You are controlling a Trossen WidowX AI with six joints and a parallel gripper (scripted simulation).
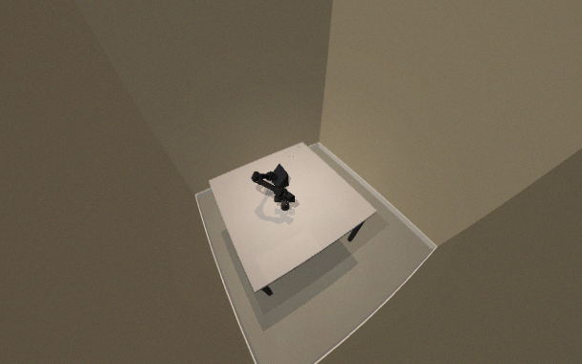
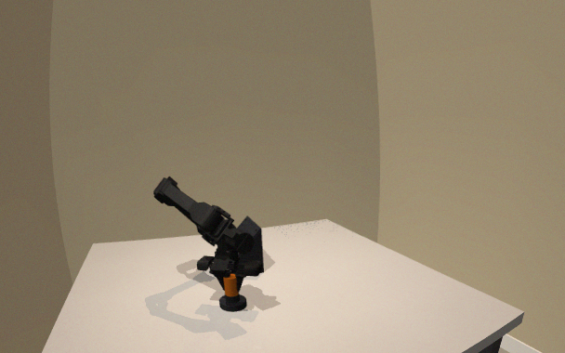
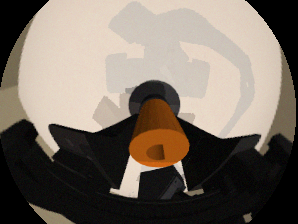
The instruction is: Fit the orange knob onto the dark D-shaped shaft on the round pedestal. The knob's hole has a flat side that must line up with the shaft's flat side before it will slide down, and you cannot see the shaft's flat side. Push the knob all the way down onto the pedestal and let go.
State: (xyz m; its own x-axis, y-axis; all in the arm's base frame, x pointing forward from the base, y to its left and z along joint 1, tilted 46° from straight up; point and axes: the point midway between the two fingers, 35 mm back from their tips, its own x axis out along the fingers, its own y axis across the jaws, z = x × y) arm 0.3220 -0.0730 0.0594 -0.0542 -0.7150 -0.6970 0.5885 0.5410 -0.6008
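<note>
The orange knob (image 2: 230,280) (image 3: 167,138) stands upright directly over the round dark pedestal (image 2: 232,305) (image 3: 172,97). In the wrist view its top end shows a hole with a flat side toward the right. In the exterior view, the knob's lower end reaches down to the pedestal's wide disc, with no dark piece showing between them. The shaft's flat side is hidden, and how far the shaft enters the knob cannot be seen. My gripper (image 2: 231,288) (image 3: 156,117) is shut on the knob, one finger on each side.
The pedestal stands on the pale table (image 1: 323,192) (image 2: 364,297). The dark arm base (image 1: 281,176) (image 2: 252,248) is close behind the gripper. Shadows of the arm fall across the table around the pedestal.
</note>
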